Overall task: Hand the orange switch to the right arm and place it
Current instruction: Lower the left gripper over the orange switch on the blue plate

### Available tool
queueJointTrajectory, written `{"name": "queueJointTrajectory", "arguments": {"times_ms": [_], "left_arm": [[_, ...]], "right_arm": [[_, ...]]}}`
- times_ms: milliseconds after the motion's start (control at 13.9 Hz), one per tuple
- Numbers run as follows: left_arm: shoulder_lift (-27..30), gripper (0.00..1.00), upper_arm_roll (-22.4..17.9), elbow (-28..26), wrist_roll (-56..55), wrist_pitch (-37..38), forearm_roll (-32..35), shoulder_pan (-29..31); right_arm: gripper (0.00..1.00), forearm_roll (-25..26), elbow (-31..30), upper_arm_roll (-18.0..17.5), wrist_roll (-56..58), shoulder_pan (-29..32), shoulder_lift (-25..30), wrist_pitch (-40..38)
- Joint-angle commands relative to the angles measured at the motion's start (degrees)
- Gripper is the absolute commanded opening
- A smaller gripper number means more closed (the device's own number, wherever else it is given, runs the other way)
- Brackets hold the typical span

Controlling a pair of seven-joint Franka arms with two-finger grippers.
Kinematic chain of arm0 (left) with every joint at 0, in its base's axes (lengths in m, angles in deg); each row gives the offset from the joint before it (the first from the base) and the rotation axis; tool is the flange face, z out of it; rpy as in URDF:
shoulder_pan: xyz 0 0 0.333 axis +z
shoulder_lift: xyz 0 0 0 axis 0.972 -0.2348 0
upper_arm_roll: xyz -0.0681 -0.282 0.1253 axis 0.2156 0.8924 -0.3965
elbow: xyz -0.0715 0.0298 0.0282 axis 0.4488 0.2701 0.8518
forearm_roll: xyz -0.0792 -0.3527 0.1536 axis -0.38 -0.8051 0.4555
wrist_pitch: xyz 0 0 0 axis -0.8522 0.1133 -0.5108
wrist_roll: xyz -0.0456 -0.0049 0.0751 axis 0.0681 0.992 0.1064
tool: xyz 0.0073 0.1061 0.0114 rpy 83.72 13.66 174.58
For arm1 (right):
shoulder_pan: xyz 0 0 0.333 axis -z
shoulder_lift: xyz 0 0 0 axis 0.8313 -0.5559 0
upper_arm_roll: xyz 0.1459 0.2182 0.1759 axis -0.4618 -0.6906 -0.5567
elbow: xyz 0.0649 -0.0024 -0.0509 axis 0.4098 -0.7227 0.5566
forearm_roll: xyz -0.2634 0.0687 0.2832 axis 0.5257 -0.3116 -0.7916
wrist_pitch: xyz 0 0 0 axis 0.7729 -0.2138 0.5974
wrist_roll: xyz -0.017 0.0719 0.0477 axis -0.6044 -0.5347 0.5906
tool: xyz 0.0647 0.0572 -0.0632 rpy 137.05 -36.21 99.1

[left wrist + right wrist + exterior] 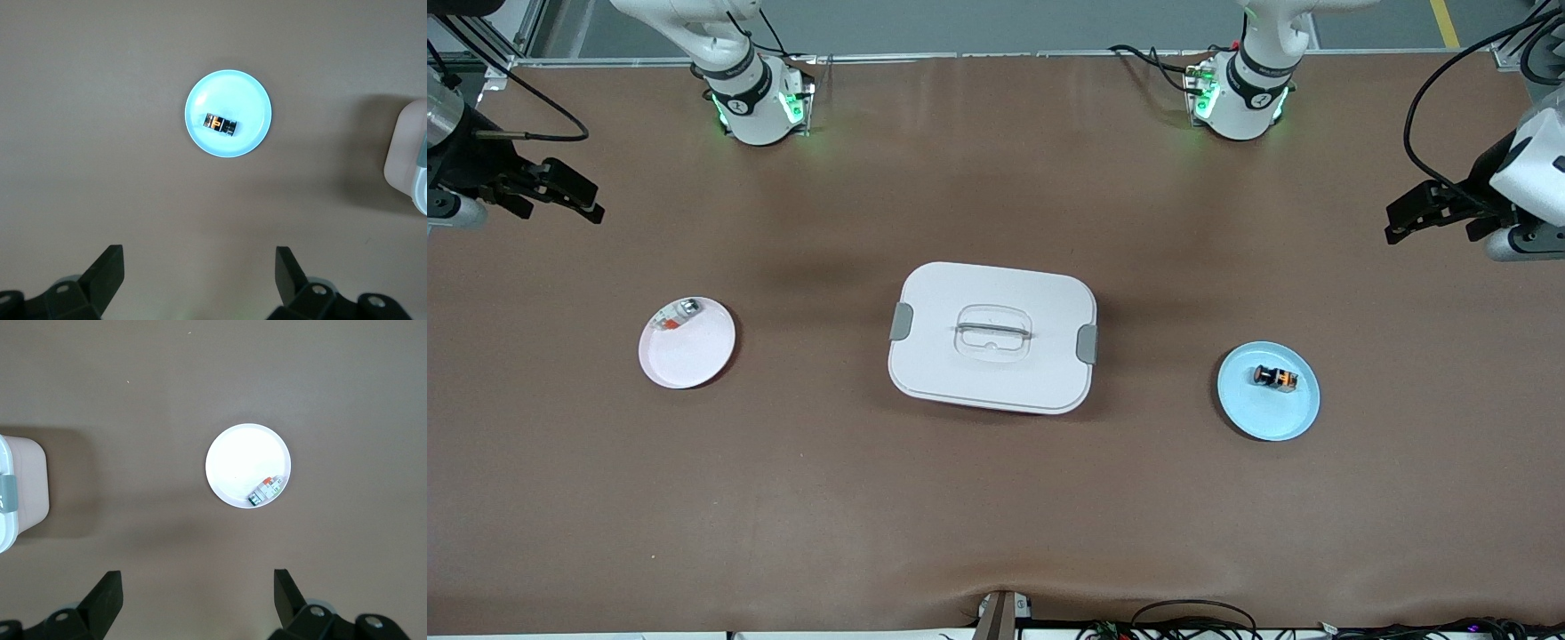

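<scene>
The orange switch (1274, 378), a stubby black cylinder with an orange band, lies on its side on a light blue plate (1267, 422) toward the left arm's end of the table. It also shows in the left wrist view (221, 123), on the same plate (250, 90). My left gripper (1400, 222) is open and empty, high over the table's edge at that end; in its wrist view (198, 257) nothing is between the fingers. My right gripper (587, 200) is open and empty, high over the right arm's end of the table, and its wrist view (197, 580) shows the same.
A white lidded box (992, 338) with grey clasps stands mid-table. A white plate (694, 360) toward the right arm's end holds a flat silvery-white piece (676, 316) with a red-orange mark; the right wrist view shows the plate (240, 457) and the piece (265, 491).
</scene>
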Motion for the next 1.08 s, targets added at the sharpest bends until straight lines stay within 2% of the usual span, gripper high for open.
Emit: {"name": "queueJointTrajectory", "arguments": {"times_ms": [0, 718, 1006], "left_arm": [[-0.3, 1.0, -0.5, 0.9, 0.3, 1.1, -0.8, -0.4], [-0.5, 1.0, -0.7, 1.0, 0.8, 1.1, -0.8, -0.4], [-2.9, 1.0, -0.6, 0.9, 1.2, 1.1, -0.8, -0.4]], "right_arm": [[1.0, -1.5, -0.4, -0.2, 2.0, 1.0, 0.8, -0.2], [1.0, -3.0, -0.4, 0.5, 2.4, 1.0, 0.8, -0.5], [1.0, -3.0, -0.4, 0.5, 2.4, 1.1, 0.8, -0.6]]}}
